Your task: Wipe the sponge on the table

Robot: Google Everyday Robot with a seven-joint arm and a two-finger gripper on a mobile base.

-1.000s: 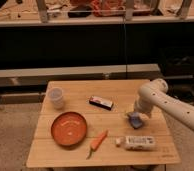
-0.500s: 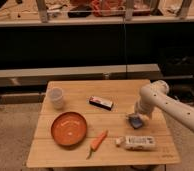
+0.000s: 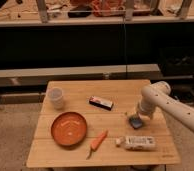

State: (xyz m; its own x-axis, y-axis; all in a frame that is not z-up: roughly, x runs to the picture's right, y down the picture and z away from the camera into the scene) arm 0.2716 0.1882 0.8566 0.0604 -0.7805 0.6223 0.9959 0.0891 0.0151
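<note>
The gripper [image 3: 136,116] hangs low over the right half of the bench [image 3: 110,122], pointing down at the end of a white arm [image 3: 172,106] that reaches in from the right edge. Its jaws stand wide. The sponge [image 3: 135,122] lies directly under it, a small blue block flat on the planks near the right edge, about midway between the far and near edges (whether the gripper touches the sponge cannot be told, as the two overlap in this view).

Just toward the near edge from the sponge lies a white tube-shaped package [image 3: 138,143], lengthwise along the near-right part of the bench. To the left of the package a carrot [image 3: 98,141] lies at a slant, close to the near edge. Toward the far edge and left of the sponge, a black-and-white flat bar [image 3: 101,103] rests around the middle of the bench. An orange plate [image 3: 69,128] takes up the near-left part, well apart from the sponge, and a white cup [image 3: 56,97] stands upright near the far-left corner. Beyond the far edge runs a long grey shelf [image 3: 65,75].
</note>
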